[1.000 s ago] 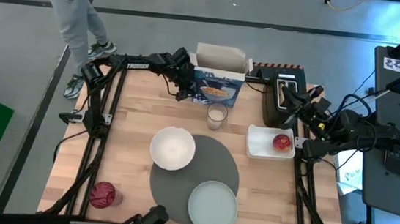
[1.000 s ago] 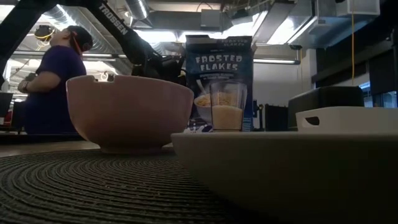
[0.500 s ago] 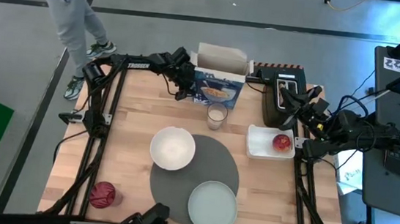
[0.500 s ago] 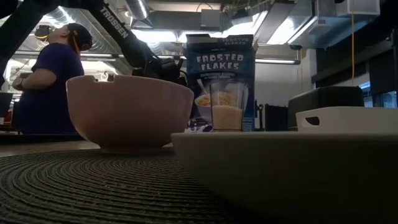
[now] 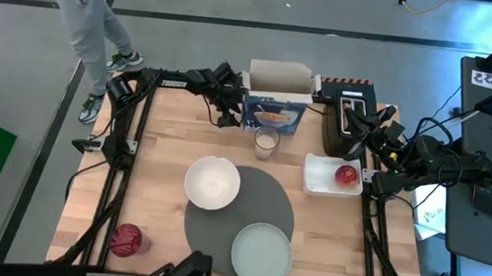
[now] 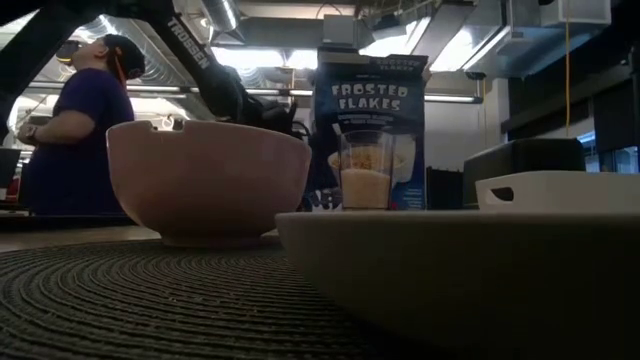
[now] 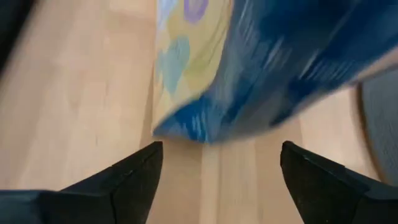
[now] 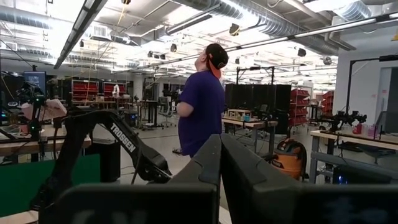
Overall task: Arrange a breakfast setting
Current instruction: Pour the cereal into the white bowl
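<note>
Fingers (image 7: 130, 180) of my left gripper (image 5: 228, 109) are matte black wedges, spread wide apart, nothing clamped between them. I have it at the table's far edge, just beside the blue cereal box (image 5: 276, 110). Box is glossy printed cardboard, upright, top flaps open, "Frosted Flakes" on the front in the low view. Small glass of milk (image 5: 266, 144) sits just in front of it, clear cylinder, partly full. Nearer me, white bowl (image 5: 213, 182) is smooth and round, overlapping the edge of the round dark-grey mat (image 5: 248, 206), which is woven in concentric ribs. Pale-green plate (image 5: 262, 255) lies on the mat's near side. Red apple (image 5: 346, 175) rests in the white rectangular tray (image 5: 319, 174), beside the black toaster (image 5: 349, 121). My right gripper (image 5: 381, 126) waits beside the toaster, fingers pressed together. Table (image 5: 164, 139) is pale wood planks.
</note>
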`<action>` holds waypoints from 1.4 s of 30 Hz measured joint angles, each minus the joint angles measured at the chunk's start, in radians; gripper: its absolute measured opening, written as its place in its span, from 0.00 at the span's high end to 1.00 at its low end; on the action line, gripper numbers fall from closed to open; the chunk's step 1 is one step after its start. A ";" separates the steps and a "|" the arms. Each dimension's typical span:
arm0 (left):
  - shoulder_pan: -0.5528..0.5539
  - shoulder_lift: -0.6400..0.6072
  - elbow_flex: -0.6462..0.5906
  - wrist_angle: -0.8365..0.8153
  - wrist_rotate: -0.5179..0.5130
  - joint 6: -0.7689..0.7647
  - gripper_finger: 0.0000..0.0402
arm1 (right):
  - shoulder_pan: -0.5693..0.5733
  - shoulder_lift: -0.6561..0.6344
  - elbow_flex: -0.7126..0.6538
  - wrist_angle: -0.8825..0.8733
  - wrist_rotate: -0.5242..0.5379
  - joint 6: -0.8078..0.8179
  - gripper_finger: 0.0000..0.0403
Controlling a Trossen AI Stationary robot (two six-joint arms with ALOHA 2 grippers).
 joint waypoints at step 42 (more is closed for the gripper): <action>-0.055 -0.010 -0.268 0.794 -0.124 -0.251 0.25 | 0.000 0.000 0.000 0.001 0.028 0.121 0.98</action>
